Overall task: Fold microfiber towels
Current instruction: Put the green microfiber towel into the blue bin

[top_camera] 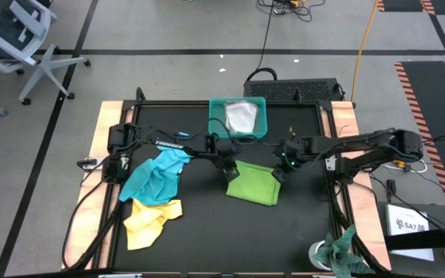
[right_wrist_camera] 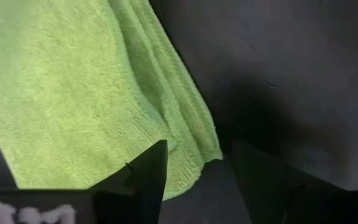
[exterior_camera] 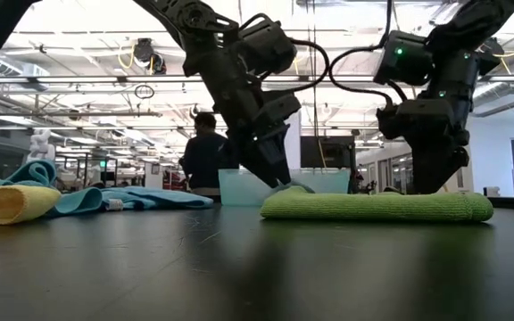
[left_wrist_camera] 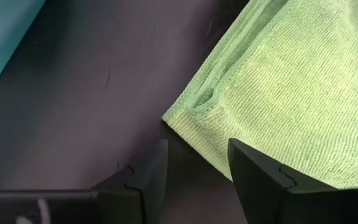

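Note:
A lime green towel (top_camera: 253,185) lies folded in several layers, flat on the black table top. My left gripper (left_wrist_camera: 197,165) stands open over the towel's far left corner (left_wrist_camera: 185,115), one finger on each side of the edge. My right gripper (right_wrist_camera: 197,162) stands open over the far right corner (right_wrist_camera: 207,152), holding nothing. Both show in the high view, the left gripper (top_camera: 229,171) and the right gripper (top_camera: 279,171), slanting down at the towel's far edge. A turquoise towel (top_camera: 157,174) and a yellow towel (top_camera: 151,220) lie crumpled at the left.
A teal tray (top_camera: 216,108) at the table's far edge holds a pale grey towel (top_camera: 240,116). A mottled green-and-white rag (top_camera: 338,251) lies at the near right corner. In the low view a person (exterior_camera: 205,152) stands beyond the table.

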Available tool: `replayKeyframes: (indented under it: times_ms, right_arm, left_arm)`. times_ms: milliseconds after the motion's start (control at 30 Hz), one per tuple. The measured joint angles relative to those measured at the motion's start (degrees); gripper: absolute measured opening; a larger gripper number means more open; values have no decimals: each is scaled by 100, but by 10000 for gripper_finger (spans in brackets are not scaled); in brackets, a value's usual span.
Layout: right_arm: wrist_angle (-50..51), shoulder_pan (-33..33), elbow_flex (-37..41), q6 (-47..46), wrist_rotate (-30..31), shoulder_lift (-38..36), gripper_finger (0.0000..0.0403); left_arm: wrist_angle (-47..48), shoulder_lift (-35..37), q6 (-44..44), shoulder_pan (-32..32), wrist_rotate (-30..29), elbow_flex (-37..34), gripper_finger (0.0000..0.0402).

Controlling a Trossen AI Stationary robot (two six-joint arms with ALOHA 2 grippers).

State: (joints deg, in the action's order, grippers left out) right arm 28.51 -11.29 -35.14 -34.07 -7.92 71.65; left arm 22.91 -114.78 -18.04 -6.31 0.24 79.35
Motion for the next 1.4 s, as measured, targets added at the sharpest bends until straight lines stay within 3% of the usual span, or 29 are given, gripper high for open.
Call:
replayKeyframes:
  times_ms: [333, 700, 967, 1133, 1400]
  right_arm:
    - [-265, -54, -8, 204, -137, 559, 174]
    - [-274, -65, -17, 664, -150, 722, 174]
    - [-260, -72, -13, 842, -165, 727, 174]
    - [-258, -72, -11, 856, -169, 729, 174]
    - [-251, -72, -7, 951, -169, 731, 174]
  left_arm:
    - [-40, -2, -127, -66, 30, -346, 171]
    - [-800, -2, -995, -352, 1056, -472, 170]
    - [-566, -5, -904, -447, 1216, -474, 170]
    - [-563, -7, -1106, -579, 2019, -474, 170]
    - [-642, -7, -1251, -556, 2146, -474, 170]
